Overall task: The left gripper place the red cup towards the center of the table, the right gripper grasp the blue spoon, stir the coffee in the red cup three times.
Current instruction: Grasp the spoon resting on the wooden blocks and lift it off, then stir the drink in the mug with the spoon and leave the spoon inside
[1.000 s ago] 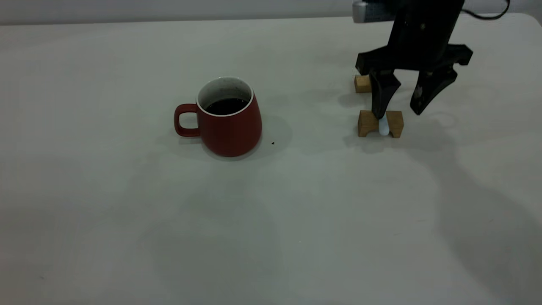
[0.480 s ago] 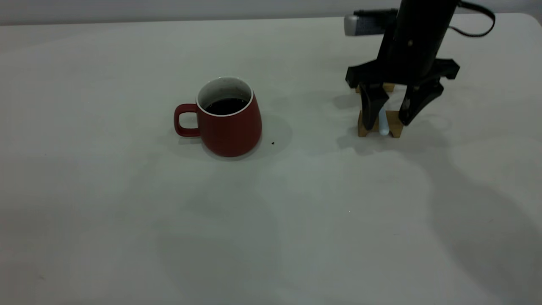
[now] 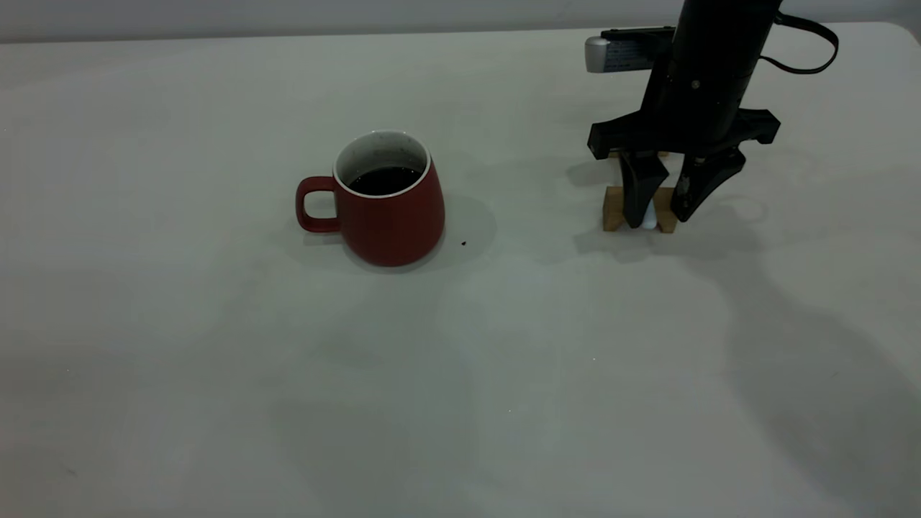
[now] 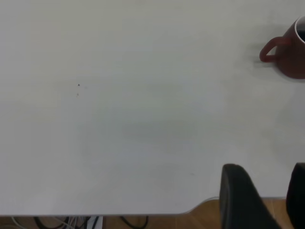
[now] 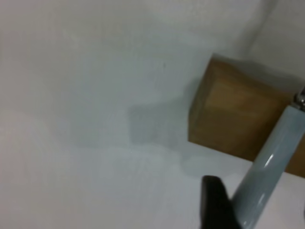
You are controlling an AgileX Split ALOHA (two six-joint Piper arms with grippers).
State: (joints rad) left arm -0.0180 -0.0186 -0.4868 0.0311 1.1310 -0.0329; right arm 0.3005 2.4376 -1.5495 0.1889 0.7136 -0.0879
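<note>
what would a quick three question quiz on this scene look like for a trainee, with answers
1. True or false: the red cup already has the blue spoon standing in it.
2. Where is the right gripper? A) over the cup B) down at the wooden block with a finger on each side of the spoon handle C) parked off the table
3. Fill in: the cup's handle points toward the exterior view's ____ side.

Key
1. False. The cup holds only coffee; the spoon lies on the wooden block.
2. B. The fingers have not yet shut on the handle. The left gripper is back by the table edge, open, away from the cup.
3. Left.
</note>
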